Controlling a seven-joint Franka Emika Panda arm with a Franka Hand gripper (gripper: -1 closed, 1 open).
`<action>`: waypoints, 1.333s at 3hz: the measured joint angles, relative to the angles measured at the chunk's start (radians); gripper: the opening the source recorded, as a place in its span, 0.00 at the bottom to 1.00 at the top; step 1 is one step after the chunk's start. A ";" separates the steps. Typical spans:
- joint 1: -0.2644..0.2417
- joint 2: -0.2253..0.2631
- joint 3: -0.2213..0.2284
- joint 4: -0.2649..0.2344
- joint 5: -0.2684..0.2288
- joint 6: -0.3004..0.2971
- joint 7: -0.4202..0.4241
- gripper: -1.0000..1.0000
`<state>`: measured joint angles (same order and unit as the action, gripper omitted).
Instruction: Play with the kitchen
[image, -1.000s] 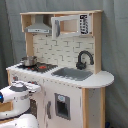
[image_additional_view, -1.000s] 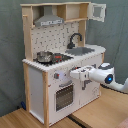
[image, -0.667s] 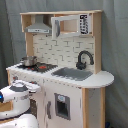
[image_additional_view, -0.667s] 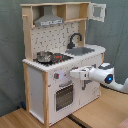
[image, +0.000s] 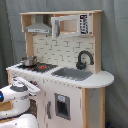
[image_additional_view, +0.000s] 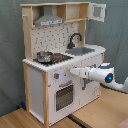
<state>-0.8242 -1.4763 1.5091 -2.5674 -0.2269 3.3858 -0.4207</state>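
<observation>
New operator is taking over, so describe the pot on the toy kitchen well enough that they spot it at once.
Start at the kitchen, under its grey hood. On the stovetop below sits the small shiny metal pot, seen in both exterior views. It is the only loose item on the counter; the black faucet is fixed by the sink.

Grey curtain (image_additional_view: 10, 55) as backdrop in both exterior views, light-wood floor (image_additional_view: 100, 112) w/ even light.

Matt white and light-wood kitchen (image_additional_view: 45, 95), shiny metal pot (image_additional_view: 44, 56)
</observation>
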 joint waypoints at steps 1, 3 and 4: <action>0.000 0.007 0.000 -0.001 0.001 0.003 0.117 0.00; -0.003 0.007 -0.001 -0.005 0.002 0.018 0.338 0.00; -0.004 0.007 -0.001 -0.006 0.002 0.024 0.440 0.00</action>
<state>-0.8280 -1.4689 1.5080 -2.5736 -0.2248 3.4097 0.0193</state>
